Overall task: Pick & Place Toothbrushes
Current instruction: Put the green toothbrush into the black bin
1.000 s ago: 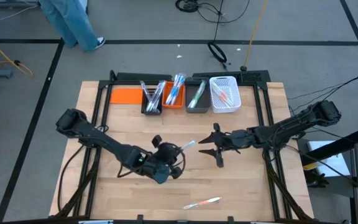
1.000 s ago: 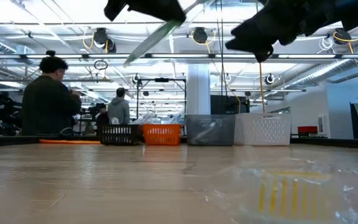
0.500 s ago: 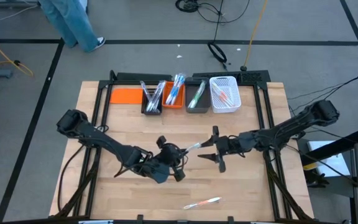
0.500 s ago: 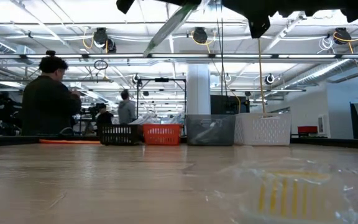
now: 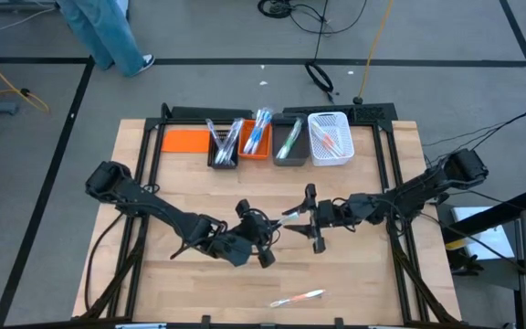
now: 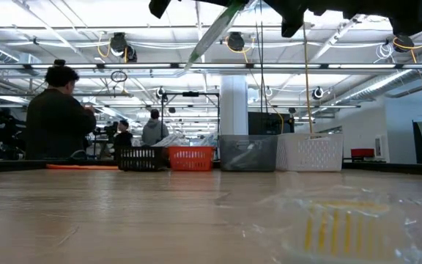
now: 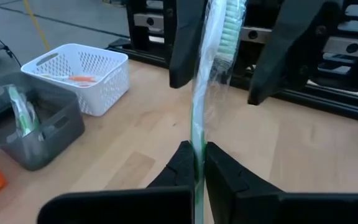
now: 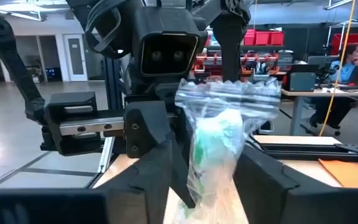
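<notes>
- Left gripper (image 5: pixel 265 226) is clamped on the handle end of a wrapped green toothbrush (image 7: pixel 199 127), which is held above the middle of the worktop (image 5: pixel 363 274).
- Right gripper (image 5: pixel 310 217) is placed around the brush's head end, its fingers (image 7: pixel 288 46) apart on either side.
- Another wrapped toothbrush (image 5: pixel 298 298) is seen lying near the worktop's front edge.
</notes>
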### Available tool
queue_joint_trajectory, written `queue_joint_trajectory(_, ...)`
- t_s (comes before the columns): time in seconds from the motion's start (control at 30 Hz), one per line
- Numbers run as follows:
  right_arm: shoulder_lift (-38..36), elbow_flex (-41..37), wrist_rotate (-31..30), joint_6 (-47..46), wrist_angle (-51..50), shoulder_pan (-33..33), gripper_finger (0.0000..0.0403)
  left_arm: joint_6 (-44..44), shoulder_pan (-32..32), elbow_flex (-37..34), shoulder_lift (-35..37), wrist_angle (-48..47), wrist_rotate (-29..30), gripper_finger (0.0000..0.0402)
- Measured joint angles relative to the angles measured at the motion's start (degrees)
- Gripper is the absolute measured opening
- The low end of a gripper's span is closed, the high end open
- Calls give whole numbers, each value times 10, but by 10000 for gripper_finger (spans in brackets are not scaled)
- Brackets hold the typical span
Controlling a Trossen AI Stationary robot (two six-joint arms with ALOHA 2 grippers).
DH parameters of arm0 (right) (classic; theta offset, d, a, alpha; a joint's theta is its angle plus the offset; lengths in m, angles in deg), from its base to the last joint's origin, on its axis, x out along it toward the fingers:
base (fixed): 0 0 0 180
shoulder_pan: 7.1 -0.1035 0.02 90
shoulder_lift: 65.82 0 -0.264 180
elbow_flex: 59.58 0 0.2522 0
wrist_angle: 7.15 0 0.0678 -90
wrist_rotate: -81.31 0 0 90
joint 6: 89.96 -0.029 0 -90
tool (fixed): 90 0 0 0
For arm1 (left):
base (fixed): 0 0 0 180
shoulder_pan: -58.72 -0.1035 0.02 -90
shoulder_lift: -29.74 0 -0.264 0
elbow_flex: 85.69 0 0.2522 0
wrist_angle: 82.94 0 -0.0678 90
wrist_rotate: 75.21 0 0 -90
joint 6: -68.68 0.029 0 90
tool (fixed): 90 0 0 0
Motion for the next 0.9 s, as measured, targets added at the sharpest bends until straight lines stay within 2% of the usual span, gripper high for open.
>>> queue_joint_trajectory(0.1,0,0,1,1,0,3,123,0,0,0,0,1,1,16)
queue_joint_trajectory(0.23,0,0,-1,20,2,3,29,0,-2,0,0,2,-1,18)
queue_joint_trajectory(0.27,0,0,0,26,3,3,18,0,-2,0,0,2,0,15)
queue_joint_trajectory(0.43,0,0,0,32,2,3,11,1,-3,0,0,2,-1,9)
queue_joint_trajectory(0.7,0,0,1,35,2,2,11,6,-5,0,0,1,-27,63)
queue_joint_trajectory(0.9,0,0,1,33,-11,2,10,55,-5,0,0,-4,-28,88)
